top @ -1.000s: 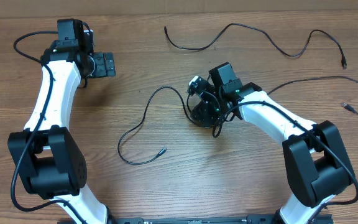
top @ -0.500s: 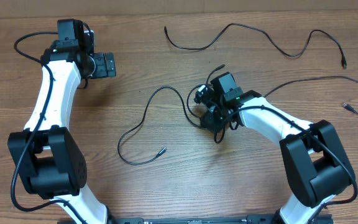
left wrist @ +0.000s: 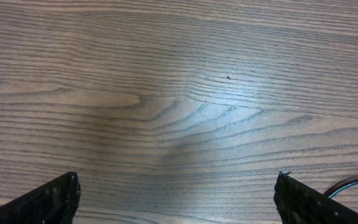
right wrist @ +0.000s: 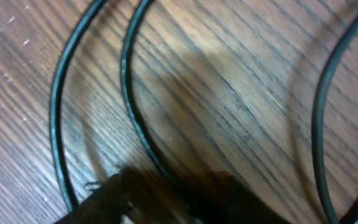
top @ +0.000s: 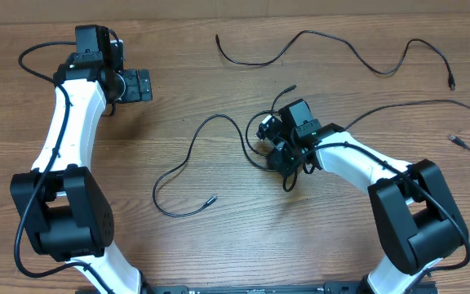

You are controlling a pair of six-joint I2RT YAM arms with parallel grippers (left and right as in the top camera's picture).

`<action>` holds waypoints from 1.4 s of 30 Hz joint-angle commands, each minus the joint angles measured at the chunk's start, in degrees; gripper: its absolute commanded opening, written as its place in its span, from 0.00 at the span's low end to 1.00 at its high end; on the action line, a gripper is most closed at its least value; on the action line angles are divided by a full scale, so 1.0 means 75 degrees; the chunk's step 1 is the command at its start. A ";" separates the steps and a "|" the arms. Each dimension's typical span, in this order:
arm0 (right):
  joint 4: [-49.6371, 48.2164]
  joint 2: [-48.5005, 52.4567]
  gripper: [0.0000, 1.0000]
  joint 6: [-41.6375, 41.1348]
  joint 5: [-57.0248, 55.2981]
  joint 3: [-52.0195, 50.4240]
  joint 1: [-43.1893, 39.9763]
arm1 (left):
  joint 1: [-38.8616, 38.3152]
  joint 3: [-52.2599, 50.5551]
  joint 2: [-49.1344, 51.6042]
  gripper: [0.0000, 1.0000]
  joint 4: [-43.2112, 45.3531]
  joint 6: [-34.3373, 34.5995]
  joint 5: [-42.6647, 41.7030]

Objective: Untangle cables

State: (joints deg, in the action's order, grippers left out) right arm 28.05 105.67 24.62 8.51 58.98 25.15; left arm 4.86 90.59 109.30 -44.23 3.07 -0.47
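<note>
Three thin black cables lie apart on the wooden table. One winds along the far side [top: 333, 49]. Another [top: 188, 155] loops left of centre and runs in under my right gripper [top: 272, 145], which hangs low over a small coil of cord. A third [top: 431, 104] trails from there to the right edge. The right wrist view is blurred: black strands [right wrist: 129, 87] curve over the wood and one runs into the dark fingers [right wrist: 166, 199]; how the jaws stand is unclear. My left gripper [top: 141, 84] rests at the far left, open over bare wood [left wrist: 178, 196].
A small plug tip [top: 458, 141] lies near the right edge. The left cable's plug end [top: 215, 197] points right and slightly toward the far side. My left arm's own thick cable [top: 35, 57] loops at the far left.
My right wrist has turned and shifted slightly right over the coil, and a cord end now sticks up behind it. The left arm has not moved.
</note>
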 commanded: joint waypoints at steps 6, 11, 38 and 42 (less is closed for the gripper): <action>0.0079 0.0117 0.04 -0.0149 0.0032 -0.0408 -0.0003 | -0.0052 0.0041 -0.0111 1.00 -0.0020 0.0102 -0.0085; -0.0093 0.0117 0.04 -0.0504 0.0822 -0.0405 -0.0003 | -0.0052 0.0041 -0.0111 0.99 -0.0047 0.0102 -0.0087; -0.0064 -0.0044 0.04 -0.1524 0.5426 0.2667 0.0006 | -0.0052 0.0041 -0.0111 0.99 -0.0417 0.0038 -0.0093; -0.0044 -0.0219 0.04 -0.1545 0.5400 0.3264 0.0099 | -0.0052 0.0041 -0.0111 0.99 -0.0423 0.0017 -0.0090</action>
State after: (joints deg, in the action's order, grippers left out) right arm 27.86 106.30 13.76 47.79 80.27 25.19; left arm 4.86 90.59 109.30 -47.20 3.07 -0.49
